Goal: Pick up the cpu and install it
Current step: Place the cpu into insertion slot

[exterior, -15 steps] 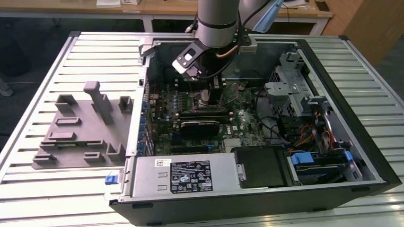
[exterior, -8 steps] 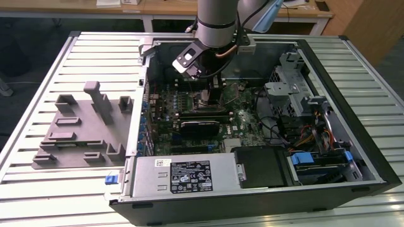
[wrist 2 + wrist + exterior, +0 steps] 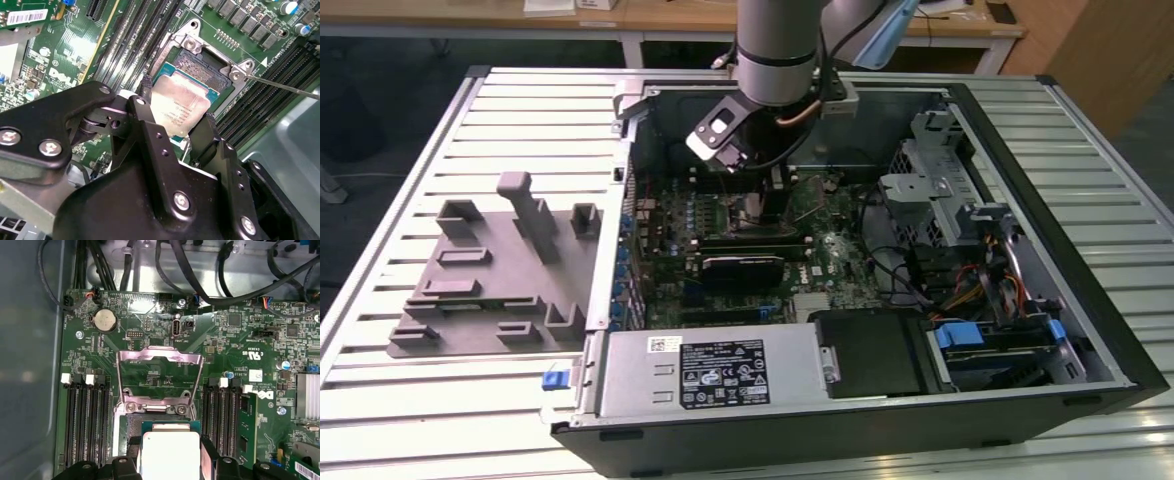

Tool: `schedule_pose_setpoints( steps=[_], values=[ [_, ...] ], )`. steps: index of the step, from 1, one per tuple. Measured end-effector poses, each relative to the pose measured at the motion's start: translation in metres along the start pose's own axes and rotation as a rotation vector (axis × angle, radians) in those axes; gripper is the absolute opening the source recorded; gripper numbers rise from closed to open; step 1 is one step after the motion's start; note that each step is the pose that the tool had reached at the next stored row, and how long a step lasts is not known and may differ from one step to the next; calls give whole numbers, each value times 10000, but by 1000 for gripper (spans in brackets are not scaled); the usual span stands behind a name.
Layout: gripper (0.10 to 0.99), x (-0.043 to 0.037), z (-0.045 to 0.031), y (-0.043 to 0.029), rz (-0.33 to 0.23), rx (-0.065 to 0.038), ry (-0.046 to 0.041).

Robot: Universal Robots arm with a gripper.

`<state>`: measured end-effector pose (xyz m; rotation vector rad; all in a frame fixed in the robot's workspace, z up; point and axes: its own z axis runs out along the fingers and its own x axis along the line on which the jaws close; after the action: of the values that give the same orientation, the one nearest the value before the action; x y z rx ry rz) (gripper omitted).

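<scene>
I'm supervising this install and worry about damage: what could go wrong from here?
The cpu, held in the gripper, covers only part of the socket; lowered off-square, it could damage the contacts. The gripper also works close to the open load plate and might catch it.

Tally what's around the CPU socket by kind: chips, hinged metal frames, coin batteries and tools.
cpu: 1
hinged metal frame, swung open: 1
coin battery: 1
tool, closed on the cpu's edges: 1
Total: 4
</scene>
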<state>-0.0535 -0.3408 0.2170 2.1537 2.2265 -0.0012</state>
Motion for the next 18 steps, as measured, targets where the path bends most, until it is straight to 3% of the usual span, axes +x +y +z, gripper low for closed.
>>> schedule_pose_setpoints(
  steps=[18],
  values=[
    [545, 43, 89, -26, 226, 7, -6]
  ],
)
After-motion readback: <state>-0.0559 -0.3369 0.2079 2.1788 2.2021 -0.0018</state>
